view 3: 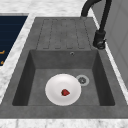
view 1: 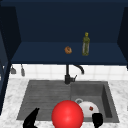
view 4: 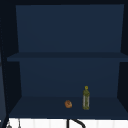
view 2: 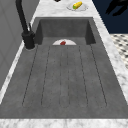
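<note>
My left hand (view 1: 31, 120) hovers low at the front left of the sink, fingers straight and holding nothing. My right hand (view 1: 97, 120) hangs at the front right, near the basin's front edge, also holding nothing. Between them, low in the front view, is a big red ball (view 1: 67, 115); neither hand touches it. A white plate (view 3: 63, 89) lies in the basin (view 3: 37, 75) with a small red piece of food (view 3: 65, 92) on it. In the left side view a hand (view 2: 116, 6) floats off the counter's front at the far end, fingers relaxed.
A black faucet (view 1: 68, 75) stands behind the sink, with the ribbed drainboard (view 2: 65, 77) to the left. The dark blue shelf (view 4: 37, 110) above holds an olive-green bottle (view 1: 86, 44) and a small orange-brown item (view 1: 68, 50). A plate with corn (view 2: 77, 5) sits on the right-hand counter.
</note>
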`<action>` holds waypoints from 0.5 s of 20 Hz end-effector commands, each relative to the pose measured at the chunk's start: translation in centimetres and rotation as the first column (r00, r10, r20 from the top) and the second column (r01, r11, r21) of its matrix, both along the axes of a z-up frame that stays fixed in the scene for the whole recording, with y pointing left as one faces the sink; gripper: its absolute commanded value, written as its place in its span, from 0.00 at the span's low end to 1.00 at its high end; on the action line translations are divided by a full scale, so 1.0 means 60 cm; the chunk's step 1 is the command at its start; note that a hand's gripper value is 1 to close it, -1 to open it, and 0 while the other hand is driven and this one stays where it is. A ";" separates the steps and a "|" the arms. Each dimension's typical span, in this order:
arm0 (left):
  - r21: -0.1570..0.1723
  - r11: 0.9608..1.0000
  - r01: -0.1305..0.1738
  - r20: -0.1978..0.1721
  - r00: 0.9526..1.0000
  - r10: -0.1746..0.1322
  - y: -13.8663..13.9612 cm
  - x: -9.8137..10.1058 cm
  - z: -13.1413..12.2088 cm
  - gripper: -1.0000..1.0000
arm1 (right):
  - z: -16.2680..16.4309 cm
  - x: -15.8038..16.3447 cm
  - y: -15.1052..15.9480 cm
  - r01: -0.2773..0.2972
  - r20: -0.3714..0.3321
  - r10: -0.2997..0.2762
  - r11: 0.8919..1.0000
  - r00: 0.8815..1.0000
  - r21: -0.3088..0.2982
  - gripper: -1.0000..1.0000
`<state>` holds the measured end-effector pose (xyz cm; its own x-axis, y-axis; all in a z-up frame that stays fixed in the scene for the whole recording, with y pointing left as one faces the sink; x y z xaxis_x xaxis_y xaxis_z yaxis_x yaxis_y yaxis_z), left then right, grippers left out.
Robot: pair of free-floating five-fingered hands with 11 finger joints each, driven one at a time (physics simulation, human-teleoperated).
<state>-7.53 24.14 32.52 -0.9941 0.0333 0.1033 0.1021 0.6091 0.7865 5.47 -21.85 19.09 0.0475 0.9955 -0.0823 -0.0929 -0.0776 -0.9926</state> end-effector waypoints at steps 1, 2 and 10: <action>0.124 0.992 -0.012 0.045 0.999 0.006 -0.009 0.008 -0.003 0.00 | 0.000 0.000 0.000 0.000 0.000 0.000 1.000 1.000 0.000 0.50; 0.132 0.991 -0.013 0.046 0.999 0.007 -0.011 0.010 -0.003 0.00 | 0.000 0.000 0.000 0.000 0.000 0.000 1.000 1.000 0.000 0.50; 0.192 0.981 -0.023 0.052 0.999 0.013 -0.029 0.027 -0.008 0.00 | 0.000 0.000 0.000 0.000 0.000 0.000 1.000 1.000 0.000 0.50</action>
